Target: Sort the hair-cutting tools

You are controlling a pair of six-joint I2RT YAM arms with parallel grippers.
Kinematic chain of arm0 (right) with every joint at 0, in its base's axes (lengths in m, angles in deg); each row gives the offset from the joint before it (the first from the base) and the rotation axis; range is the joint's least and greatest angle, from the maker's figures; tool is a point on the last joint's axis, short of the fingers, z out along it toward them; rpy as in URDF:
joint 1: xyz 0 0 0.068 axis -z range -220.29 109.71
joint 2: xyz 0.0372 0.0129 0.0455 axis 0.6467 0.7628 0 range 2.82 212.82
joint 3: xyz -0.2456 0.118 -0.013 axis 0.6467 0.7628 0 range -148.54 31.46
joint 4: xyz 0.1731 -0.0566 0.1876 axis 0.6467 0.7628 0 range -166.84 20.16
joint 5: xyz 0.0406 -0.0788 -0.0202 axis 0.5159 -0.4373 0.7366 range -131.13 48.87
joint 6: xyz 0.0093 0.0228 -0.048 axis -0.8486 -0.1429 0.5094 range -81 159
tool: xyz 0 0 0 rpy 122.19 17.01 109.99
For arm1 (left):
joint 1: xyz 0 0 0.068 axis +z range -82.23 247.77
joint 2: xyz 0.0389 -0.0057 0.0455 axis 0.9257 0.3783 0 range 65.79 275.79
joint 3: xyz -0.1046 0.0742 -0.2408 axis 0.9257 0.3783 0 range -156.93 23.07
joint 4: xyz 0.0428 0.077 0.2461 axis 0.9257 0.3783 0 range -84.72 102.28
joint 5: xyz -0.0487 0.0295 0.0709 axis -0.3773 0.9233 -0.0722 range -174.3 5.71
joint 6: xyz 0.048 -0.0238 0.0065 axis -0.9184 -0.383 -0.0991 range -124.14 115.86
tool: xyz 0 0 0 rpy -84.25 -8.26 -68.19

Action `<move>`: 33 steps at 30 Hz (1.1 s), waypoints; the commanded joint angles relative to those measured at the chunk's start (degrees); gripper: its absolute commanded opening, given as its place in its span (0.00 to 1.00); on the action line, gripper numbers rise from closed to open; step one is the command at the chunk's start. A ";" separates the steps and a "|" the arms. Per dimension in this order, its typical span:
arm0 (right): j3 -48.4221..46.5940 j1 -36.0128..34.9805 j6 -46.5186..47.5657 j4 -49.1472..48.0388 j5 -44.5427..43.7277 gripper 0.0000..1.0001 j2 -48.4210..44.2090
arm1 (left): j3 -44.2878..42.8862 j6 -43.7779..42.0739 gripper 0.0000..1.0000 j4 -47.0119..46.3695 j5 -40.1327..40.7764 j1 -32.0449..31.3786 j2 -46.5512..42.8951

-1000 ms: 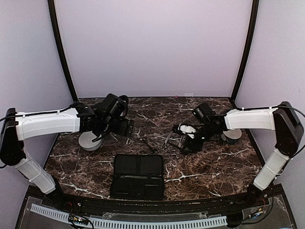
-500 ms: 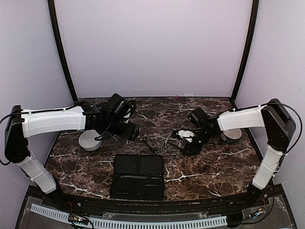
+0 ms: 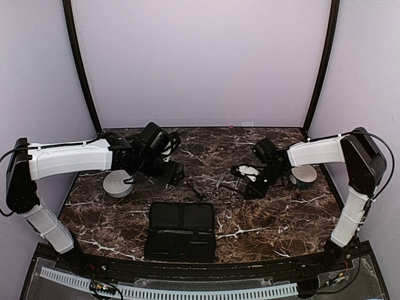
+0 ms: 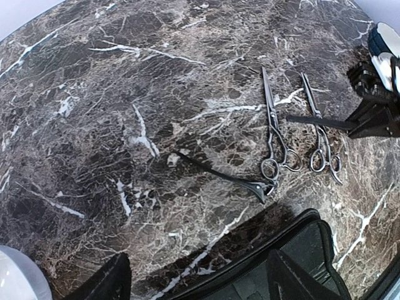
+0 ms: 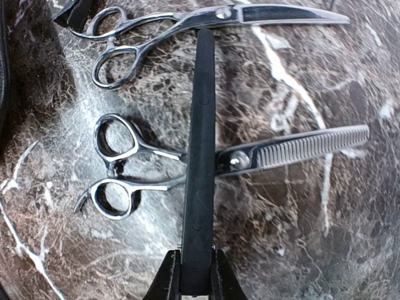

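Observation:
Two silver scissors lie side by side on the marble table: plain ones [image 5: 212, 15] and toothed thinning ones [image 5: 294, 147]. Both also show in the left wrist view, the plain ones [image 4: 270, 119] left of the thinning ones [image 4: 317, 128]. My right gripper [image 5: 195, 275] is shut on the end of a slim black comb-like piece [image 5: 201, 137], which crosses over the thinning scissors. A thin dark clip [image 4: 219, 175] lies left of the scissors' rings. My left gripper [image 4: 200, 290] is open and empty, hovering near the clip, over the case's far edge [image 3: 175, 175].
A flat black fabric case [image 3: 182, 231] lies open at the front centre. One white bowl [image 3: 115, 185] stands at the left under my left arm. Another bowl [image 3: 304, 177] stands at the right behind my right arm.
My left gripper has moved right and nearer, from the left bowl toward the clip. My right gripper has lowered slightly and closed on the black piece.

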 commanded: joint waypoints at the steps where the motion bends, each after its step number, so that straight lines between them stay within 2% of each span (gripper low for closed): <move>1: -2.38 3.02 1.58 6.13 6.70 0.05 -2.77 | 0.14 -2.64 0.76 -0.21 -3.73 -0.01 -0.48; 4: -2.72 4.57 3.26 10.62 11.89 0.04 -4.27 | -0.01 -8.04 0.76 -1.18 -8.49 -1.10 -0.91; 9: -3.19 4.50 6.33 17.32 19.93 0.03 -6.51 | 1.44 -26.03 0.74 -4.69 -4.28 -8.52 -3.31; 10: -3.44 4.36 6.89 18.42 22.18 0.02 -6.55 | 1.80 -29.95 0.72 -5.27 -3.58 -9.80 -3.59; 12: -4.22 3.78 7.81 20.34 26.09 0.01 -6.04 | 2.38 -37.17 0.62 -6.00 -6.58 -11.10 -4.14; 14: -4.76 2.70 8.97 22.37 29.14 0.01 -4.84 | 2.25 -42.43 0.58 -6.81 -8.28 -11.80 -4.65; 19: -9.26 0.10 12.70 28.32 34.30 0.01 -2.16 | 1.86 -50.27 0.58 -11.53 -12.17 -13.29 -6.09; 23: -11.95 -1.33 13.55 31.67 37.18 0.00 -0.32 | -1.57 -55.29 0.57 -10.25 -12.59 -14.91 -3.53; 33: -14.43 -4.06 12.95 33.40 38.97 0.00 1.45 | -12.51 -63.80 0.40 -1.98 -8.06 -19.89 6.19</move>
